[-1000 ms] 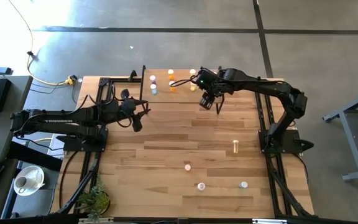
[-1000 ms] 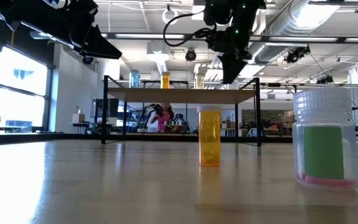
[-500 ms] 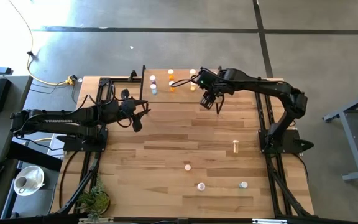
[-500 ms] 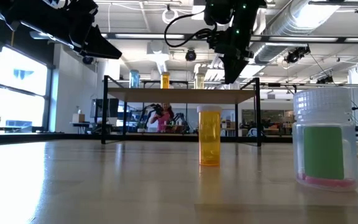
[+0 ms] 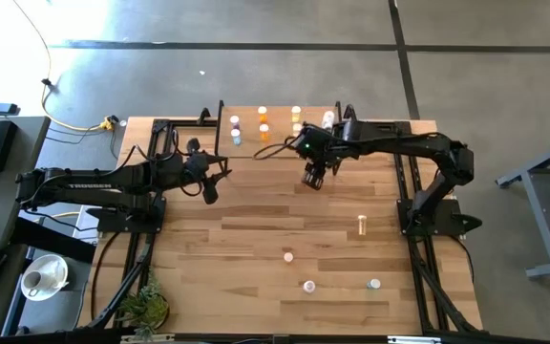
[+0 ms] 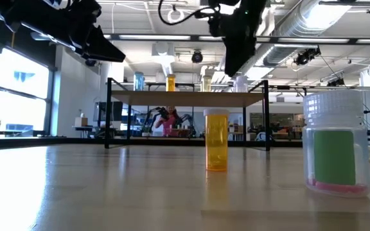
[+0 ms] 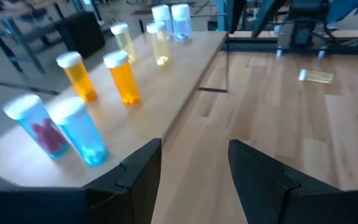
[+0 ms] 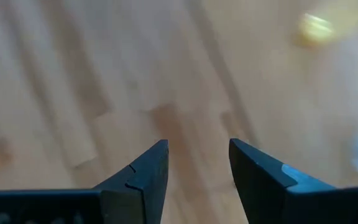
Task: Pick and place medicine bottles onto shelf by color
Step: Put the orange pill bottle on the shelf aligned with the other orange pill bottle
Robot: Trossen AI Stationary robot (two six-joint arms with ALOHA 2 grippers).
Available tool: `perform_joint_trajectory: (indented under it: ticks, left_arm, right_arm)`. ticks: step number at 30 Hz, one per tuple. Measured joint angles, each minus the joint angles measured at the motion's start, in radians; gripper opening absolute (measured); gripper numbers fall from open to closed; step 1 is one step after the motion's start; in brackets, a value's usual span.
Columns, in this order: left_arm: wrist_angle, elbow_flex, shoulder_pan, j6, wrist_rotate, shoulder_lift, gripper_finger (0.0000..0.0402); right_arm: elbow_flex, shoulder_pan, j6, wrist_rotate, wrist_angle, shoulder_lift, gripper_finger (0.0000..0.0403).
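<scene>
The shelf (image 5: 248,129) stands at the table's far edge, a light wood top on thin black legs (image 6: 172,97). Several medicine bottles stand upright on it: pale blue (image 7: 82,134), pinkish (image 7: 36,124), orange (image 7: 123,78), yellow (image 7: 157,43) and a whitish one (image 5: 328,118) at its right end. More bottles are on the table: an orange one (image 6: 216,140) upright, a green-labelled one (image 6: 336,151), and an amber one (image 5: 362,225) lying on its side. My right gripper (image 5: 311,177) hangs open above bare table just in front of the shelf (image 8: 197,168). My left gripper (image 5: 210,191) waits open left of the shelf (image 7: 194,168).
Three small bottles (image 5: 288,255), (image 5: 308,285), (image 5: 374,283) stand near the table's front edge. Black frame rails run along the table's left and right sides (image 5: 411,191). A small plant (image 5: 146,308) sits at the front left corner. Bare wood lies between the shelf and the near bottles.
My right gripper has drawn away from the shelf toward the table's near edge and a little left, staying open. The whitish bottle on the shelf's right end, which the arm covered before, now shows.
</scene>
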Motion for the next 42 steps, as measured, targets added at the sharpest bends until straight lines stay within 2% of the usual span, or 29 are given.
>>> perform_joint_trajectory:
  ticks: [4,13,20,27,33,39,42]
  left_arm:
    - [-0.037,0.0,0.0,-0.08,0.044,0.0,0.0175]
    - [-0.086,0.0,-0.001,-0.184,0.089,0.0,0.0175]
    - [-0.093,0.0,-0.001,-0.215,0.089,0.0,0.0175]
    - [-0.093,0.0,-0.001,-0.23,0.089,0.0,0.0175]
    - [-0.093,0.0,-0.001,-0.237,0.089,0.0,0.0175]
    - [-0.092,0.0,-0.001,-0.258,0.092,0.0,0.0175]
    - [-0.092,0.0,-0.001,-0.26,0.117,0.0,0.0175]
  right_arm:
    - [0.0,0.032,-0.111,-0.121,0.032,0.0,0.0161]
    - [-0.037,0.098,-0.294,-0.303,0.146,0.002,0.0161]
    - [-0.137,0.183,-0.322,-0.31,0.235,0.003,0.0161]
    - [-0.272,0.285,-0.325,-0.359,0.437,0.003,0.0161]
    - [-0.365,0.377,-0.334,-0.36,0.645,0.003,0.0161]
    - [-0.412,0.463,-0.27,-0.303,0.813,0.003,0.0161]
    - [-0.428,0.496,-0.266,-0.279,0.845,0.003,0.0161]
